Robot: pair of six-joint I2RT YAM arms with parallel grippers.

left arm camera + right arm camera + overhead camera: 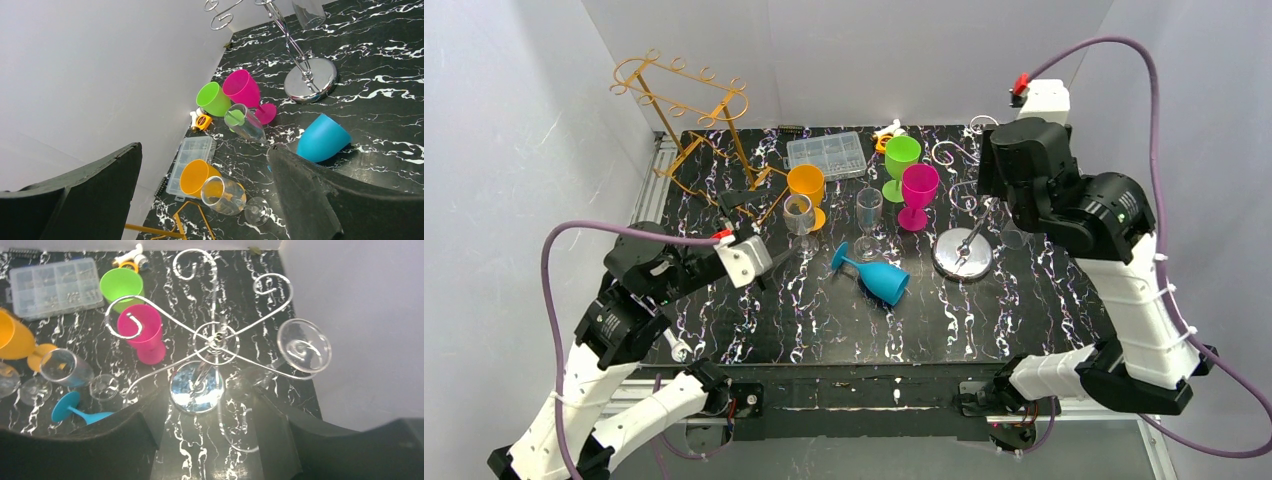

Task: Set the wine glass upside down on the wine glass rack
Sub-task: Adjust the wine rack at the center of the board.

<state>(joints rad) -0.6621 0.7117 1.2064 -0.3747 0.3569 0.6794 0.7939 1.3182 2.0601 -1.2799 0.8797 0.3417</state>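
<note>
A silver wine glass rack (pixel 962 252) stands right of centre; it also shows in the right wrist view (pixel 216 340). A clear wine glass (pixel 304 346) hangs upside down on its right arm, foot on top, and also shows from above (pixel 1014 237). Its bowl (pixel 242 417) lies between my right gripper's (pixel 210 440) open fingers (pixel 135 435), nearer the right one. My left gripper (pixel 200 200) is open and empty, high over the table near a standing clear glass (pixel 799 214), also seen in the left wrist view (pixel 225 196).
A gold wire rack (pixel 689 120) stands at the back left. Orange (pixel 806 185), green (pixel 901 158) and pink (pixel 919 190) goblets and another clear glass (pixel 868 215) stand mid-table. A blue goblet (pixel 879 277) lies on its side. A clear parts case (pixel 826 155) sits at the back.
</note>
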